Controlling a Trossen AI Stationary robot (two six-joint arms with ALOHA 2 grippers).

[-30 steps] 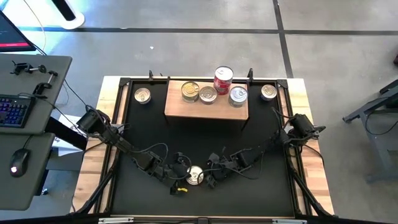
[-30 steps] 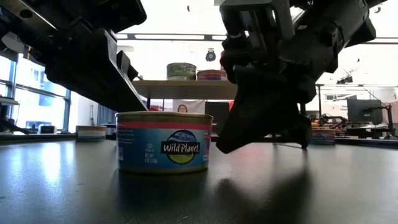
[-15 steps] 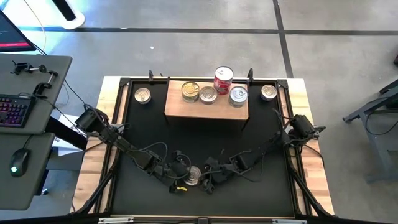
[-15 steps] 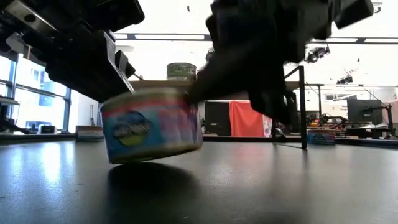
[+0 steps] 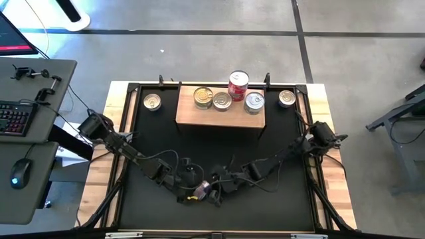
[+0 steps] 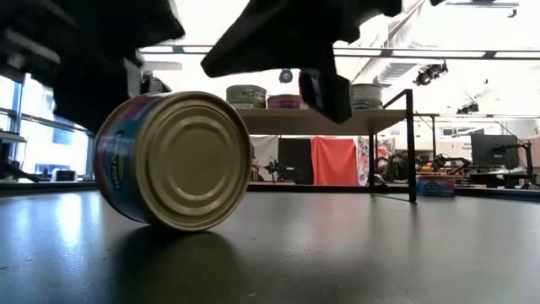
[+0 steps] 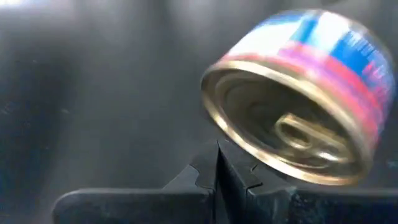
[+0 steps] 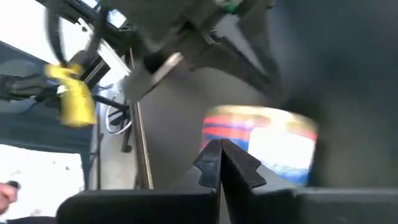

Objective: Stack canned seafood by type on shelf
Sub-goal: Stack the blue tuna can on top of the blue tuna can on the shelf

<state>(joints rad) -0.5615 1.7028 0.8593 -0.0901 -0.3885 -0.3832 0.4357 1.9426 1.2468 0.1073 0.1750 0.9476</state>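
Note:
A blue and pink tuna can [image 6: 173, 160] stands tipped up on its edge on the black mat near the front. Its ribbed bottom faces the near edge and its pull-tab lid [image 7: 292, 134] faces my left gripper [image 7: 217, 163]. That gripper is shut, and its fingertips are just below the lid's rim. My right gripper [image 8: 219, 160] is also shut. It hangs above the can's right side, pointing at the can's side wall [image 8: 261, 140]. Several more cans [image 5: 222, 101] stand on the wooden shelf [image 5: 220, 118] at the back, one of them a taller red can [image 5: 238, 86]. My left gripper's shut fingertips [image 7: 219, 152] are close under the rim of the can's lid [image 7: 239, 134], coming in slanting down from the table's left. I cannot tell whether they touch it. My right gripper's shut fingertips [image 8: 211, 155] stand in front of the can's side wall; contact cannot be told either.
One can [image 5: 152, 101] stands on the mat left of the shelf, and another [image 5: 286, 98] right of it. The shelf's thin black legs [image 6: 411, 143] rise behind the tipped can. Desks and room furniture lie beyond the table's edges.
The can stood flat on the mat. It has tipped over onto its edge, and its bottom now faces the near edge. My right gripper has risen and gone a little toward the table's left, above the can. Both grippers have stayed shut.

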